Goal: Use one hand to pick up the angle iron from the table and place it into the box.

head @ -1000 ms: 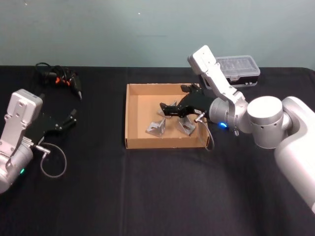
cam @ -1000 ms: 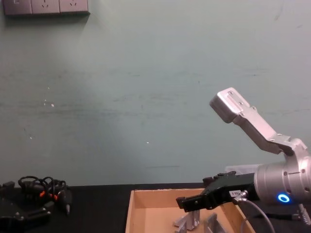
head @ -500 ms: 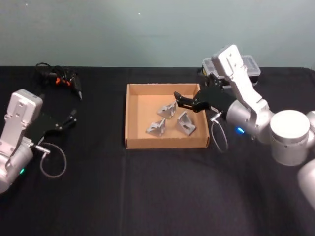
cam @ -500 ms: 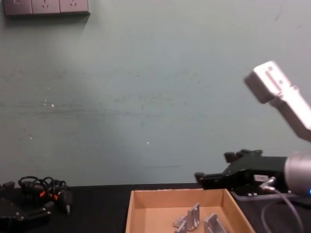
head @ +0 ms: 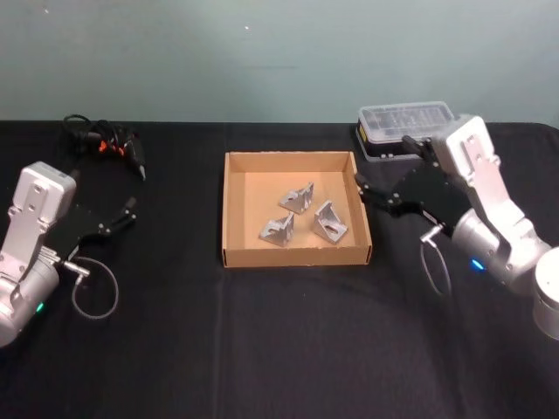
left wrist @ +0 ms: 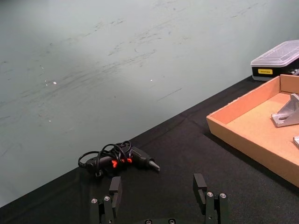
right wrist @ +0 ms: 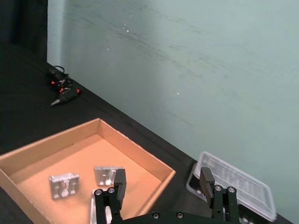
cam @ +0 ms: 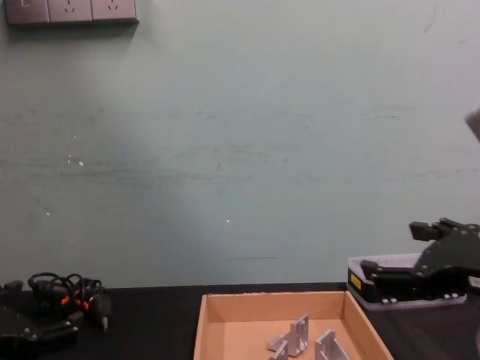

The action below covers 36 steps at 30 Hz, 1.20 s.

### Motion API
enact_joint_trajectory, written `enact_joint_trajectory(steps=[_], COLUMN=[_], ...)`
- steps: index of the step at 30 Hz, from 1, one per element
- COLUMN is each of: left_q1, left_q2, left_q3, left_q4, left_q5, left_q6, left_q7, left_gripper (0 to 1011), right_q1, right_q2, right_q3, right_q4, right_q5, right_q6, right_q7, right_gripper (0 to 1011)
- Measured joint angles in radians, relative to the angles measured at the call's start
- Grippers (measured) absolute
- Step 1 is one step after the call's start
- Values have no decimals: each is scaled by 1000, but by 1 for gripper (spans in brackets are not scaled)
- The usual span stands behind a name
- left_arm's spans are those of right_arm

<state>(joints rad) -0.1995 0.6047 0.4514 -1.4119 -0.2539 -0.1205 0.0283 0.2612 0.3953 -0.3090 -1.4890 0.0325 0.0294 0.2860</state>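
While three angle irons (head: 301, 215) are lying loose on the floor of the box (head: 232, 209), none touching another, the right gripper (head: 382, 185) is now hanging outside the box, just past its right wall, its fingers spread wide and holding nothing. A second ago that gripper was reaching low over the box's middle, above the brackets; half a second ago it was over the box's far right corner. The brackets are sitting where they sat half a second ago: one toward the box's far side, one nearer its front left, one nearer its right wall. The box is resting flat on the black table (head: 279, 349), unmoved. Beyond the box's far right corner, a clear-lidded case (head: 409, 129) with a yellow label is standing at the table's back edge, behind the right gripper. Well to the left of the box, the left gripper (head: 122, 214) is idling in its earlier place, fingers apart and empty. A tangle of black cable (head: 103, 141) is lying beyond the box's far left corner.
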Motion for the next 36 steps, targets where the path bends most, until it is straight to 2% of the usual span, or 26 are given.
enact_joint_trajectory(steps=[4,12,18,36], left_q1=[0,0,0,0], left_q2=[0,0,0,0], left_q3=[0,0,0,0], left_q4=[0,0,0,0], left_q5=[0,0,0,0], left_q6=[0,0,0,0], left_q7=[0,0,0,0], left_gripper=[1000,1000,1000,1000], right_q1=[-45,-97,-109,-105], right_q2=[15,15,8,9], right_q3=[24,57,68,64], right_q4=[-24,-23,-6,-8], right_q5=[-23,-51,-77,-69], right_q6=[-31,-85,-113,-107], right_q7=[-20,-44,-60,-56], right_gripper=[1003,1003,1003,1003])
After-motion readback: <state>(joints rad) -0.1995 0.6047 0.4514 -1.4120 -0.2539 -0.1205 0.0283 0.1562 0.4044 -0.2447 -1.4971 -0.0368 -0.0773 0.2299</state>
